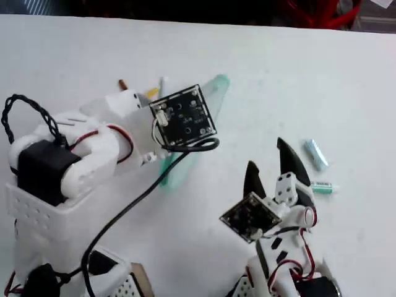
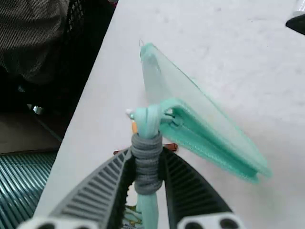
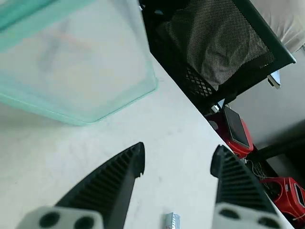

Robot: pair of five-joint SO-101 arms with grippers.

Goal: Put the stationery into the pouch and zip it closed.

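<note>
Closest to the lens, the left gripper has its ribbed black fingers pressed onto a mint-green pull cord bound with grey thread, pinching it firmly. That cord leads to the translucent mint-green plastic pouch, which stands tilted on one long edge on the matte white table, its thicker, opaque zip band along the lower side. Whether its mouth is open I cannot tell. The right gripper is spread wide and holds nothing, near a small pale-blue cylinder and a short white-and-green stick. A few slim pencil-like pieces lie beside the pouch, close to the left arm's wrist.

Stationery lies outside the pouch, so loading looks like the step in hand. A soft cord gives little control over a floppy pouch, so steady tension, with the mouth turned toward the right arm, would help. Small, smooth, round pieces may roll. Closing across their middle, low to the table, seems safest.
</note>
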